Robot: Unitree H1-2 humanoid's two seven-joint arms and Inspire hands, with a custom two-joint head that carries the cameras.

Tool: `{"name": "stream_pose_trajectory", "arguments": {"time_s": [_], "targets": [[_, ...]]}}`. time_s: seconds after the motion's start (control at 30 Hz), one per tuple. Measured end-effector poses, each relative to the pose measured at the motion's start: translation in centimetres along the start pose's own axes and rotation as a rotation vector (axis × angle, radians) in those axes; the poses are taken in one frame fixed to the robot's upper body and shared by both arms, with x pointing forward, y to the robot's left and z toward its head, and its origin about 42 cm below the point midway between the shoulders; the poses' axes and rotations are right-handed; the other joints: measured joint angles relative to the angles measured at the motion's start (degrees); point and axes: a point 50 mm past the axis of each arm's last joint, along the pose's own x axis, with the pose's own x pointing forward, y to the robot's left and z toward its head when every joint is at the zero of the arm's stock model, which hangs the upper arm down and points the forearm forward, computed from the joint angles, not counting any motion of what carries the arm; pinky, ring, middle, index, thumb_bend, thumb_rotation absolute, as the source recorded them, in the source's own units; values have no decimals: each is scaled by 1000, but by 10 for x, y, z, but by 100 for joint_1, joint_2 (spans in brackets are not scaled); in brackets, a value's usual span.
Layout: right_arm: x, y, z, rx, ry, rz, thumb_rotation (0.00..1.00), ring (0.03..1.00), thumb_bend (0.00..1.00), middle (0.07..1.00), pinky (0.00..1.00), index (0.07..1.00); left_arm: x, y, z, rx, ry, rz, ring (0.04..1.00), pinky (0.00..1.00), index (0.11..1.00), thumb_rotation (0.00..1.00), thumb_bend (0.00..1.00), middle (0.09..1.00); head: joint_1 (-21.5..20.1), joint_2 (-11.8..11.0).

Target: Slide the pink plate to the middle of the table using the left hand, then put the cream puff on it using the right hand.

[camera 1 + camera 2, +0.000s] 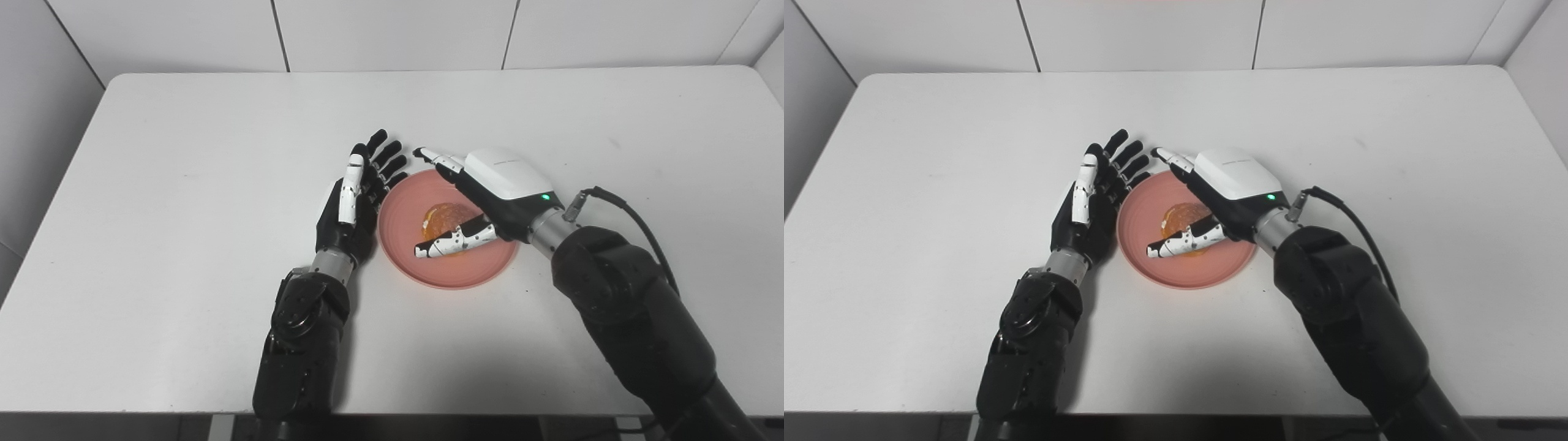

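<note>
1. My left hand (352, 205) is open, fingers spread and standing on edge, holding nothing. It sits just beside the left rim of the plate (404, 257); I can't tell if it actually touches the rim.
2. Risk on that side: if I pull the left hand away carelessly and a finger catches the rim, the plate slides off its spot near the middle of the surface (184, 214). It looks light, so a small bump would probably move it.
3. The plate is round and lies flat, so no real long axis or heading. Position looks about central, slightly toward me.
4. The cream puff (444, 222) rests on the plate, roughly at its centre. It's a squat golden lump, close to round. I see a pale patch on its left side, maybe the filling. No clear long axis from here.
5. My right hand (474, 205) is over the puff, loosely cupped: thumb low in front of it, fingers reaching past the far rim. Palm hides the contact, so I can't tell if I have let go.
6. Risk here: lifting while a finger drags on the puff could roll it or pull it off the plate. Squeezing would likely crush it.
</note>
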Motion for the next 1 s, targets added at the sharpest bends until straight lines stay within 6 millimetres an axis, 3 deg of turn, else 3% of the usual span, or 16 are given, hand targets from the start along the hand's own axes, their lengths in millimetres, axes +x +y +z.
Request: {"name": "stream_pose_trajectory", "arguments": {"time_s": [0.17,0.23,0.37,0.5,0.63,0.83,1.0], "targets": [[-6,-9,-10,67,-28,-128,785,950,970,991,843,1000,0,3,2,28,-5,8,942,925,930,1000,424,946,17,-96],[-10,-6,-19,101,-10,-169,898,994,960,999,875,1000,-1,6,4,41,-10,16,978,981,967,1000,419,982,35,-123],[-22,9,-33,188,45,-203,987,1000,966,1000,931,1000,-3,15,9,98,-22,25,998,999,997,1000,418,999,44,-149],[-25,11,-34,283,58,-256,1000,1000,982,1000,920,1000,-5,20,17,162,-29,27,1000,1000,1000,1000,416,1000,53,-184],[-27,11,-29,390,53,-337,1000,1000,900,1000,926,1000,-7,26,22,211,-34,23,1000,1000,1000,1000,433,1000,88,-185],[-42,27,-38,465,113,-378,1000,1000,772,1000,956,1000,-16,34,38,307,-68,17,1000,1000,1000,1000,449,1000,114,-193],[-59,46,-42,578,171,-473,1000,1000,644,1000,969,1000,-37,34,40,395,-94,13,1000,1000,1000,1000,484,1000,158,-185]]}}
